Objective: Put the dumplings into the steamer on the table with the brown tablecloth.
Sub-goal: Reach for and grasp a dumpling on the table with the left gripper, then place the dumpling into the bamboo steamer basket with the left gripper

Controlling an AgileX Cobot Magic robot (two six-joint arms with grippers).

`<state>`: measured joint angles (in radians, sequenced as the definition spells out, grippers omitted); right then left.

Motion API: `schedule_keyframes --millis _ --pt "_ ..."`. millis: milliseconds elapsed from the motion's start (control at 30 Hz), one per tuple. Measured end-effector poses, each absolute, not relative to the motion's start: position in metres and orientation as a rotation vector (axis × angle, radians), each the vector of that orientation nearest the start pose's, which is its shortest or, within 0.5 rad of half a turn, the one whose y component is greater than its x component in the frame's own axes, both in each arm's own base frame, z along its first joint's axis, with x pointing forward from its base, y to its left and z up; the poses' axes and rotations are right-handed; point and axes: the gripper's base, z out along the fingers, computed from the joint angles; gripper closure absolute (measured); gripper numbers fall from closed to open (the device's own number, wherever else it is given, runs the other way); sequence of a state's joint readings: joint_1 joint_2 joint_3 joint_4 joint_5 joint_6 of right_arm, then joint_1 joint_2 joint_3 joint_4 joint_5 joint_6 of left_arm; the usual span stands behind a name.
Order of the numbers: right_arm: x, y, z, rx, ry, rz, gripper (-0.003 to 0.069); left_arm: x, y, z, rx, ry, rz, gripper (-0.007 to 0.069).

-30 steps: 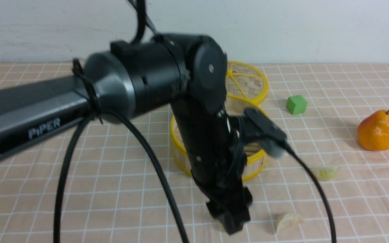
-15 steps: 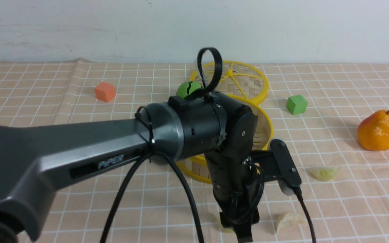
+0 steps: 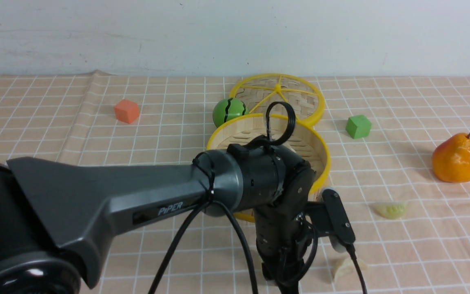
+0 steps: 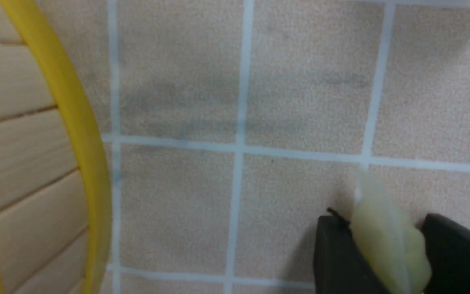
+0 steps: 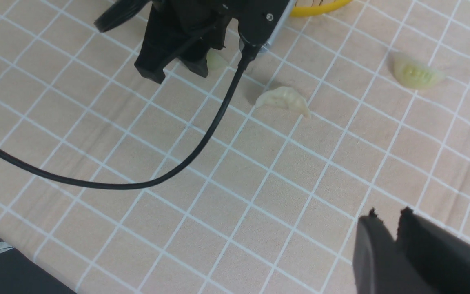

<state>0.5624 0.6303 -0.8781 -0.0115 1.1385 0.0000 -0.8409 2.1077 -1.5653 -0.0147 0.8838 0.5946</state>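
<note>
Since the earlier frames, the left arm has dropped lower and nearer, uncovering the steamer's (image 3: pixel 243 132) interior.

1. Grip. The left fingers (image 4: pixel 337 253) pinch one dumpling (image 4: pixel 388 245), one on each flank of its plump middle. It sits at cloth level just outside the steamer's near wall. Whether it has left the brown tablecloth (image 3: pixel 157 122) cannot be told. The right fingers (image 5: pixel 375 253) are drawn nearly together with only a slit between them. They hold nothing and hover over the near right of the bench.

2. Remaining stock. Two loose dumplings lie on the bench. One (image 3: pixel 347 267) is just right of the left wrist; the other (image 3: pixel 391 209) is farther right, near the steamer.

3. Handling, as judged. The piece looks light, soft and translucent, probably smooth enough to slip. Holding it across the thick belly seems sound, since the thin pleated edge would likely fold or tear. Modest pressure should do.

4. Not verifiable.
- In the front view the left fingers are cut off at the near edge and masked by the wrist, so the held dumpling is not visible there.
- The arm hides the steamer's near floor.
- A fourth dumpling cannot be found.
- The left wrist view is soft, so the dumpling's pleats are indistinct.
</note>
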Motion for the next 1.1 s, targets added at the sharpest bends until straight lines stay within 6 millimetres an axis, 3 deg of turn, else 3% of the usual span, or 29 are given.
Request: schedule_keyframes --millis 167,267,333,433,467,567,600,667,733,867,1100 --pt "0.075 0.046 0.359 -0.661 2.284 0.254 0.0564 0.285 -0.319 0.169 1.888 2.304 -0.046 0.0424" --pt "0.076 0.046 0.360 -0.657 2.272 0.257 0.0564 0.286 -0.319 0.183 1.837 2.377 -0.038 0.0424" --pt "0.076 0.047 0.360 -0.655 2.263 0.262 0.0564 0.293 -0.322 0.216 1.698 2.406 -0.033 0.0424" --pt "0.077 0.047 0.361 -0.652 2.252 0.267 0.0564 0.304 -0.321 0.244 1.533 2.431 -0.044 0.0424" --pt "0.077 0.048 0.362 -0.648 2.240 0.271 0.0564 0.316 -0.318 0.265 1.371 2.449 -0.069 0.0424" --pt "0.077 0.049 0.362 -0.646 2.236 0.285 0.0564 0.342 -0.302 0.290 1.053 2.488 -0.129 0.0424" --pt "0.077 0.049 0.362 -0.646 2.236 0.285 0.0564 0.345 -0.299 0.291 1.007 2.495 -0.138 0.0424" --pt "0.077 0.050 0.363 -0.644 2.236 0.310 0.0564 0.368 -0.281 0.301 0.746 2.504 -0.189 0.0424" --pt "0.077 0.051 0.361 -0.643 2.238 0.325 0.0562 0.393 -0.260 0.300 0.500 2.504 -0.235 0.0424" --pt "0.078 0.053 0.354 -0.646 2.258 0.331 0.0559 0.423 -0.238 0.279 0.276 2.524 -0.250 0.0424" --pt "0.091 0.061 0.342 -0.665 2.331 0.313 0.0554 0.439 -0.245 0.238 0.251 2.540 -0.251 0.0424"
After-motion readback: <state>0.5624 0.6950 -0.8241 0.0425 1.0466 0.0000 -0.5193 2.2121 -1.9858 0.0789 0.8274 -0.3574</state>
